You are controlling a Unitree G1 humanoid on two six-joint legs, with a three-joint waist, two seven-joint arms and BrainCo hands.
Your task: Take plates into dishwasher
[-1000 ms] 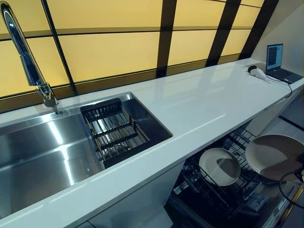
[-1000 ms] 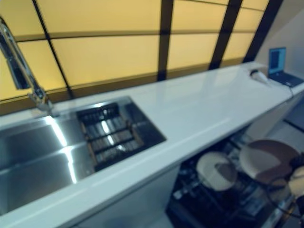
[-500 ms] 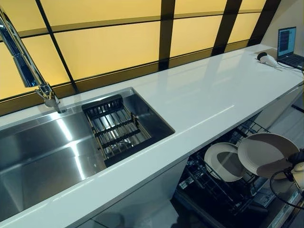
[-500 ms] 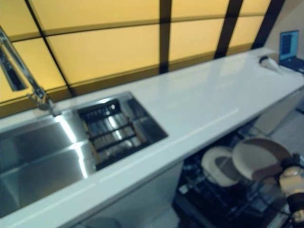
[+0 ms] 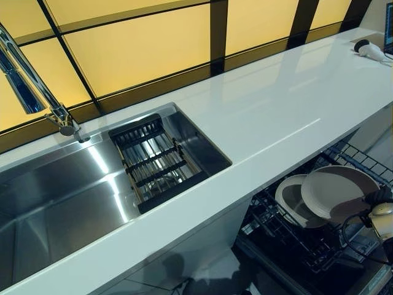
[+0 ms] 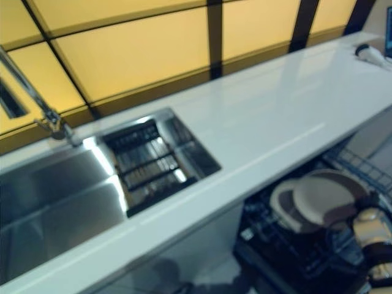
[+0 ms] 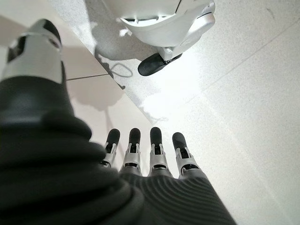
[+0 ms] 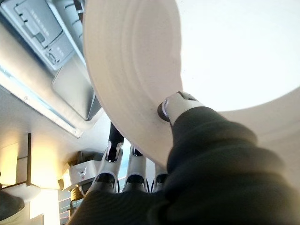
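Note:
A white plate [image 5: 336, 192] hangs tilted over the open dishwasher's lower rack [image 5: 310, 249], below the counter at the lower right. My right hand [image 5: 382, 216] is shut on its right rim; in the right wrist view the thumb [image 8: 176, 105] presses one face of the plate [image 8: 136, 70] and the fingers [image 8: 112, 161] curl behind it. A second white plate [image 5: 288, 200] stands in the rack just left of the held one, partly covered by it. My left hand [image 7: 157, 150] appears only in its wrist view, open above the floor and holding nothing.
A white counter [image 5: 276, 104] runs over the dishwasher. A steel sink [image 5: 61, 196] at the left holds a dark drainer rack [image 5: 156, 163], with a tall tap [image 5: 31, 86] behind. A small white appliance [image 5: 367, 49] lies at the counter's far right.
The camera has tilted down and shifted. My right hand has carried the plate left toward the racked plate, which it now overlaps.

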